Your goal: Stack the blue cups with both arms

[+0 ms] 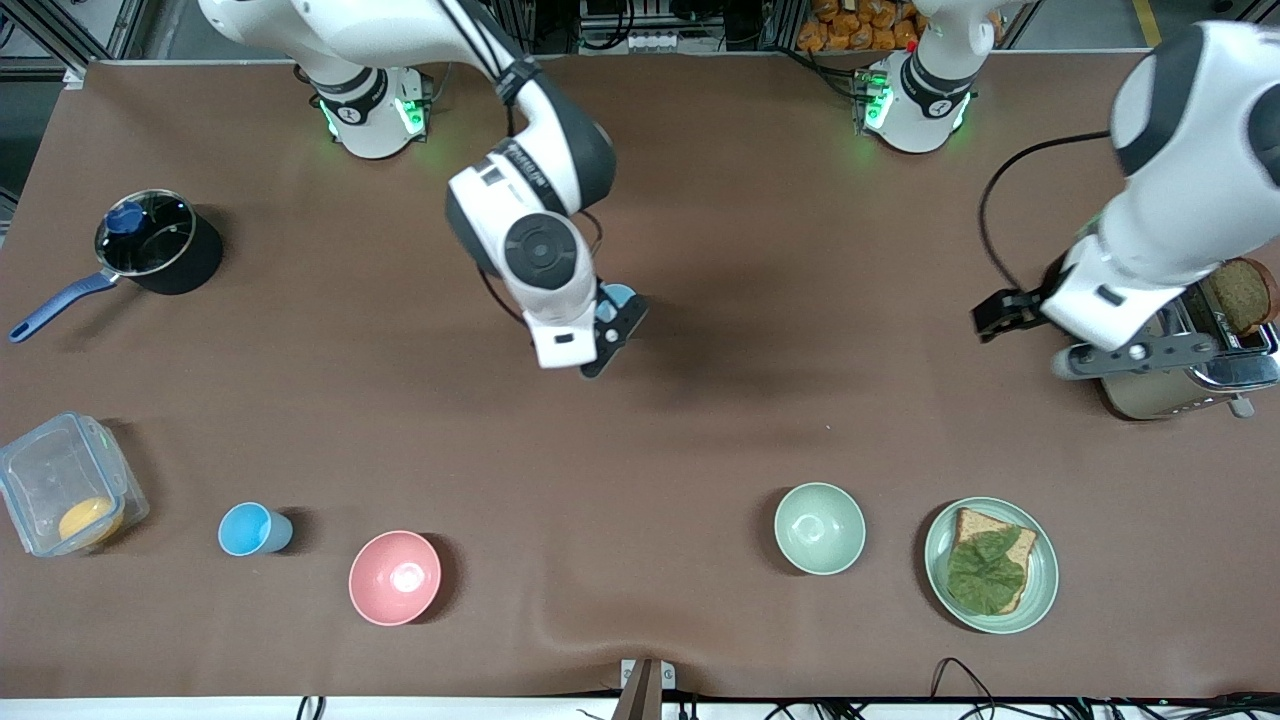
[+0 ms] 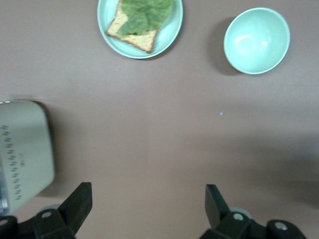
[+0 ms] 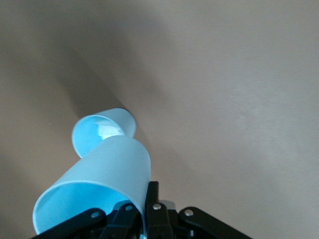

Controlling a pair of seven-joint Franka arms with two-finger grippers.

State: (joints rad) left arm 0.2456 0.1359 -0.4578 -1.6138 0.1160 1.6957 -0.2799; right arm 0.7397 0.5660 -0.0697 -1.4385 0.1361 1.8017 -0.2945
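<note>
My right gripper (image 1: 608, 335) is over the middle of the table, shut on the wall of a light-blue cup (image 1: 620, 297). In the right wrist view the jaws (image 3: 147, 191) pinch the rim of this cup (image 3: 99, 179), which is tilted. A second blue cup (image 3: 102, 130) shows just under it with its mouth up; the arm hides it in the front view. Another blue cup (image 1: 255, 528) stands near the front edge, toward the right arm's end. My left gripper (image 1: 1000, 315) (image 2: 147, 204) is open and empty over bare table beside the toaster.
A black pot with a blue handle (image 1: 150, 245), a clear container (image 1: 65, 495) and a pink bowl (image 1: 394, 577) are toward the right arm's end. A pale green bowl (image 1: 819, 527) (image 2: 256, 40), a plate with toast (image 1: 990, 565) (image 2: 139, 25) and a toaster (image 1: 1190, 370) (image 2: 25, 149) are toward the left arm's end.
</note>
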